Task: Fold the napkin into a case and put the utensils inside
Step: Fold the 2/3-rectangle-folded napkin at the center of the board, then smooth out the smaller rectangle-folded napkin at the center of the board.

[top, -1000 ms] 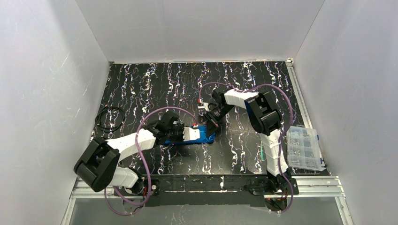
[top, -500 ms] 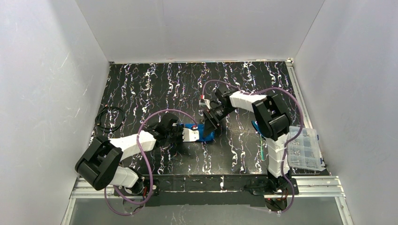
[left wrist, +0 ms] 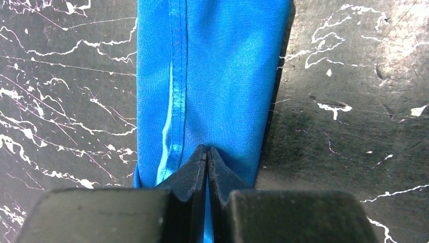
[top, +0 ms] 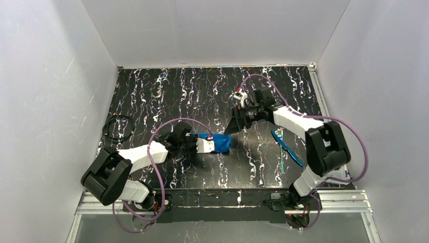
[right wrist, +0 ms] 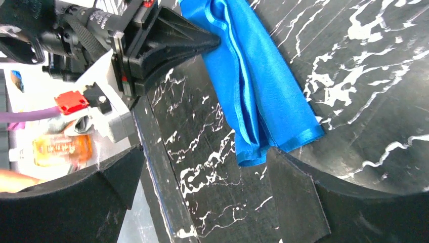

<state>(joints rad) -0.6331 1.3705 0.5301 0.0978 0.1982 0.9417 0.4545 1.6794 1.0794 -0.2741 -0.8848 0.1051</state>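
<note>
The napkin (top: 218, 143) lies on the black marbled table as a narrow, folded bright blue strip. My left gripper (top: 204, 145) is shut on its left end; in the left wrist view the closed tips (left wrist: 207, 153) press down on the cloth (left wrist: 217, 71). My right gripper (top: 232, 125) hangs open just above and to the right of the napkin, holding nothing. The right wrist view shows the napkin (right wrist: 258, 86) beyond that gripper (right wrist: 202, 187), apart from its spread fingers (right wrist: 296, 195). The utensils (top: 285, 146), thin blue-green sticks, lie on the table to the right, near the right arm.
A coiled black cable (top: 118, 128) lies at the table's left edge. White walls close in the table on three sides. The table's near edge (right wrist: 158, 172) shows in the right wrist view. Purple cables loop over both arms.
My right gripper has opened, let go of the napkin and pulled away up and to the right. Its elbow swung right, uncovering the utensils. My left gripper has stayed on the napkin's left end.
</note>
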